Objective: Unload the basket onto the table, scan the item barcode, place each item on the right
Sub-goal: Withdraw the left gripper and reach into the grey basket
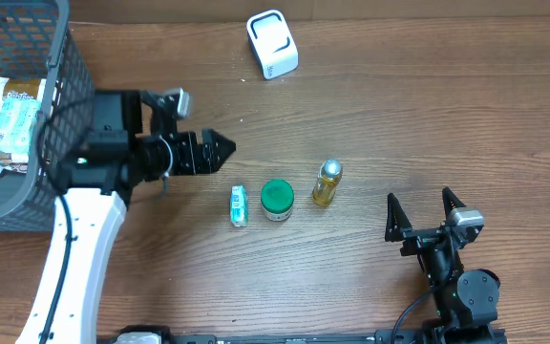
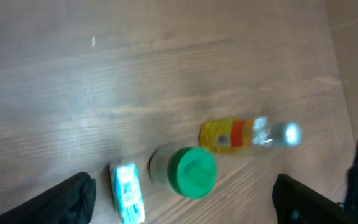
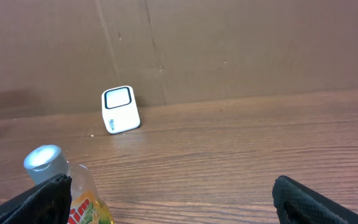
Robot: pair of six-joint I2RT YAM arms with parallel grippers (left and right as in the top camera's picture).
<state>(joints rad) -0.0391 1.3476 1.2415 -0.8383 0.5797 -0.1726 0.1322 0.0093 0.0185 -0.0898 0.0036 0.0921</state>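
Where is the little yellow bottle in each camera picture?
Overhead: yellow bottle, centre, just right of the green-lidded jar.
Left wrist: lower middle, above-right of that jar.
Right wrist: bottom-left corner.
Shared landmark: the jar; right wrist shares the white scanner with overhead.

- We see a robot test bench laid out like a shop checkout.
- A white barcode scanner (image 1: 272, 43) stands on our wood-grain table (image 1: 399, 115), and a grey mesh basket (image 1: 22, 33) at its corner holds a food packet (image 1: 10, 119).
- A small box (image 1: 239, 205), a green-lidded jar (image 1: 277, 200) and a yellow bottle (image 1: 327, 182) lie in a row like groceries.
- Plain brown board (image 3: 229, 43) backs the table.
- The left arm (image 1: 84, 229) and the right arm (image 1: 456, 277) are mounted at the near edge.
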